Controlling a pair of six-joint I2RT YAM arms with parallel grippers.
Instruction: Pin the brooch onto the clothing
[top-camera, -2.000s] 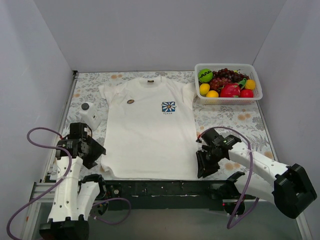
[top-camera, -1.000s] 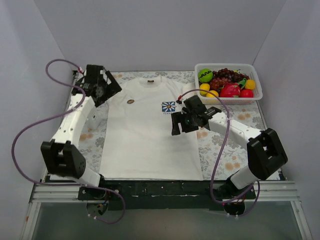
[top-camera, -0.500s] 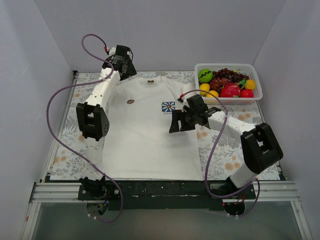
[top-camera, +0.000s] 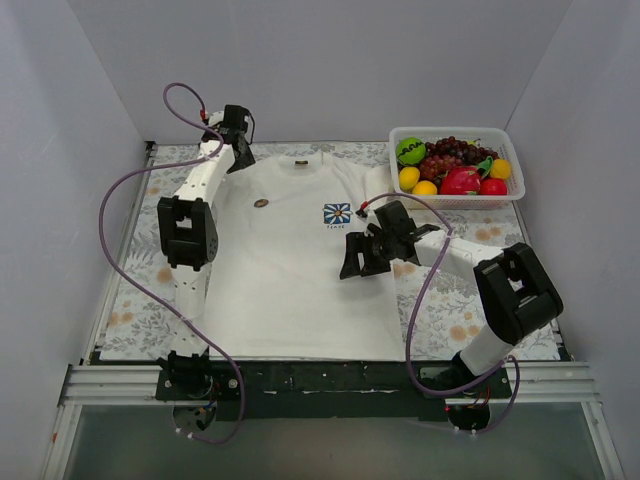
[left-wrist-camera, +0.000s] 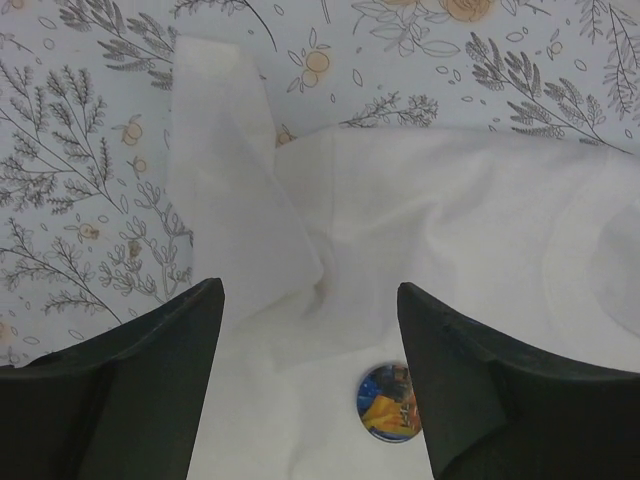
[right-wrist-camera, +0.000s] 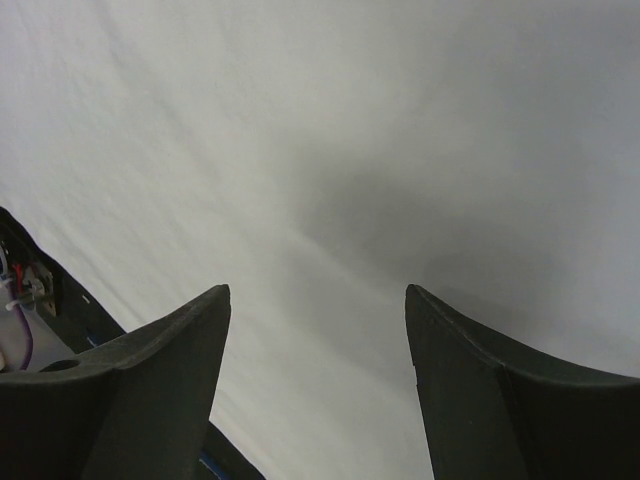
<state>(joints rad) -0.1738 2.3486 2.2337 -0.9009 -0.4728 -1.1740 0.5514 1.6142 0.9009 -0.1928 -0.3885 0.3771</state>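
Floral bench (top-camera: 140, 300) between pale walls, spread with a white T-shirt (top-camera: 290, 270), collar to the far side. Carries the brooch (top-camera: 261, 203) on the shirt's chest, on the left-arm side of the blue flower print (top-camera: 337, 214). Looks round, so offers no long axis to line up with. Sits flat on the cloth; cannot tell whether clasped through it or merely laid there, and fits either.

Left jaws: wide apart, holding nothing, hanging over the shirt's far-left shoulder and sleeve. Seen from the left wrist, brooch (left-wrist-camera: 389, 403) low in the gap of those jaws, close against the right-hand one, back toward the wrist rather than out ahead of the tips.

Right jaws: likewise wide and bare, over plain cloth on the shirt's right side, well apart from the brooch and beyond the print. Puts the left arm (top-camera: 205, 180) clearly nearer.

Fruit basket (top-camera: 456, 168) at the far right corner, off the shirt.
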